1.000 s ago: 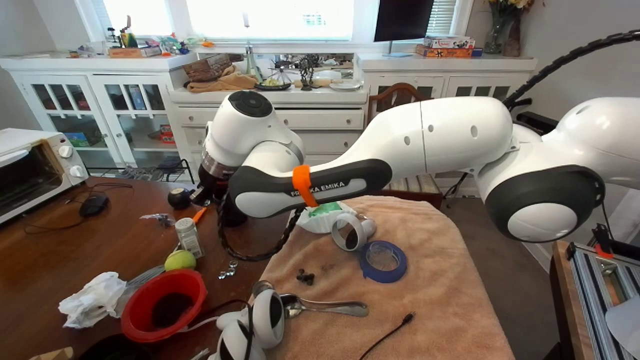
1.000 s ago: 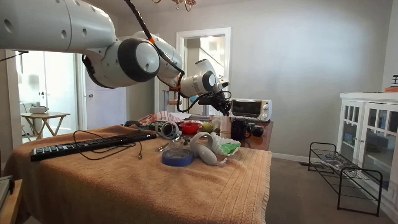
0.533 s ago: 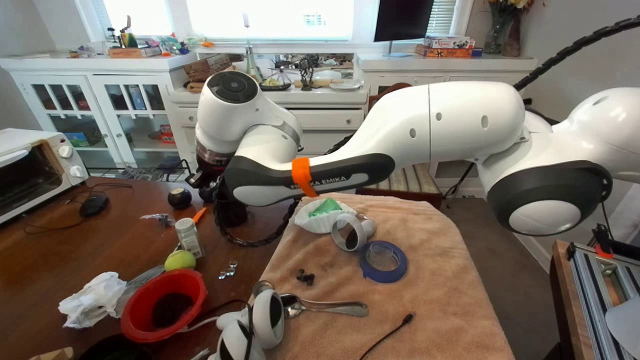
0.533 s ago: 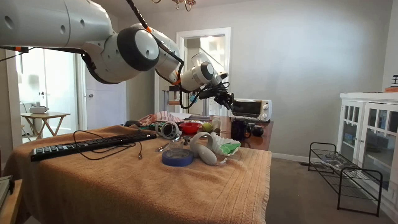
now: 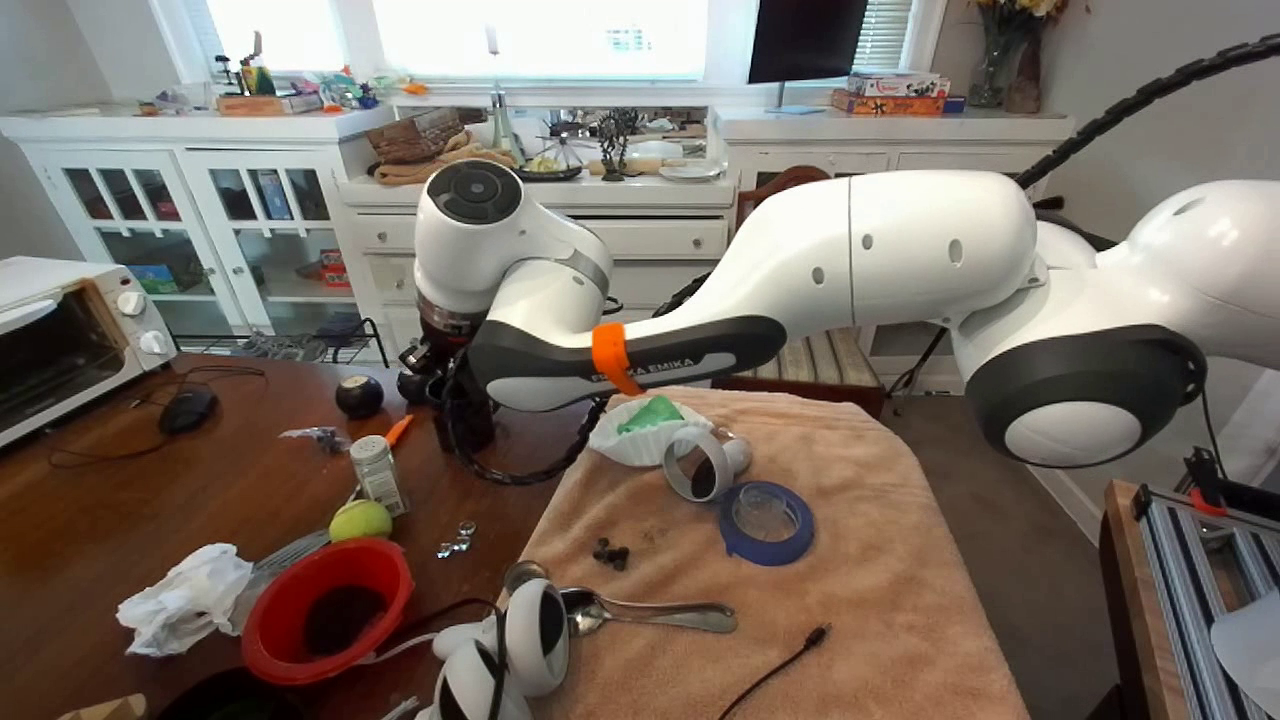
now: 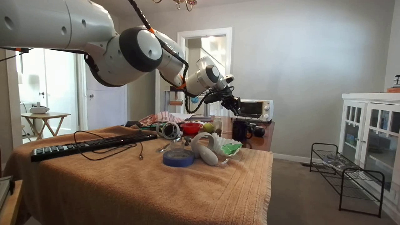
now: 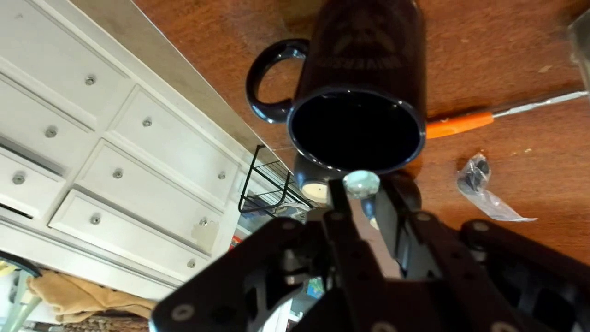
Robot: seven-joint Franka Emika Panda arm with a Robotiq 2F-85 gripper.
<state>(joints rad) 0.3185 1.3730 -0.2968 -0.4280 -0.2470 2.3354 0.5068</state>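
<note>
- Pinching a small clear rounded glassy piece [image 7: 362,183] between the fingertips of the black two-finger gripper [image 7: 363,185], clamped from both sides.
- Hanging, in an exterior view, just above and apart from the rim of a glossy dark-navy ceramic mug [image 6: 239,131].
- Showing near the mug an orange-handled metal-shafted tool [image 7: 461,125] and a crinkled clear plastic packet [image 7: 487,194].
- Showing farther from the mug a ridged white shell-shaped dish [image 5: 640,452] with a green piece [image 5: 652,412] inside.
</note>
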